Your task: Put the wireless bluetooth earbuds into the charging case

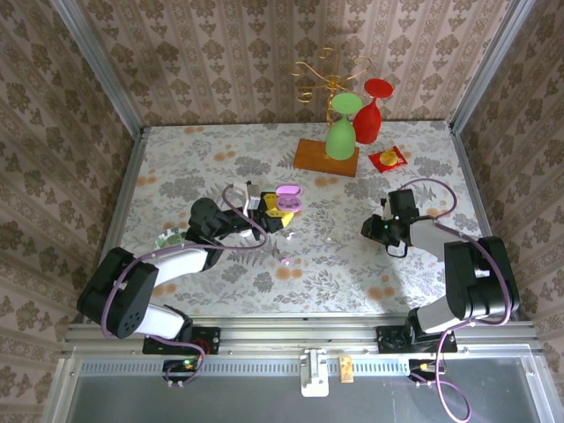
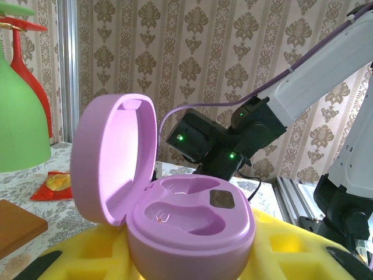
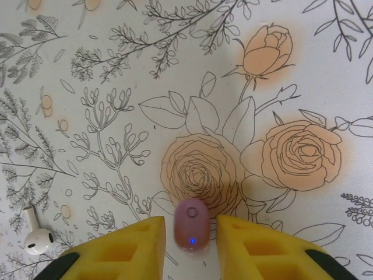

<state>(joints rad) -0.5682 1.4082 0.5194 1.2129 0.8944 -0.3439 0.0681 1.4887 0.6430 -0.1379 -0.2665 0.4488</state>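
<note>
Two robot arms work over a flower-printed tablecloth [image 1: 264,282] inside a wallpapered booth. The left gripper [image 1: 280,211] is clamped on a purple charging case [image 2: 192,230], which sits between its yellow fingers [image 2: 87,256] with the lid [image 2: 113,160] swung up and open. Both moulded wells in the base are empty, and a small dark square pad sits at the far right of the base. Across the table, the right gripper [image 1: 372,230] points down at the cloth. In its wrist view, a purple earbud [image 3: 191,224] with a tiny blue light stands between the yellow fingers [image 3: 137,248]. The jaws are drawn in narrowly on either side of it, but whether they actually touch it cannot be told. A white earbud [image 3: 38,238] lies loose on the cloth, off to the left in that same view and well apart from the fingers. At the back of the table, an upturned green goblet [image 1: 342,132] and a red goblet [image 1: 372,110] hang from a gold wire rack [image 1: 328,75] on a wooden base [image 1: 326,157]. A red and orange packet [image 1: 388,159] lies just beside that base. From the left wrist, the right arm's dark wrist block [image 2: 198,137] looms behind the open case, well apart from it.
</note>
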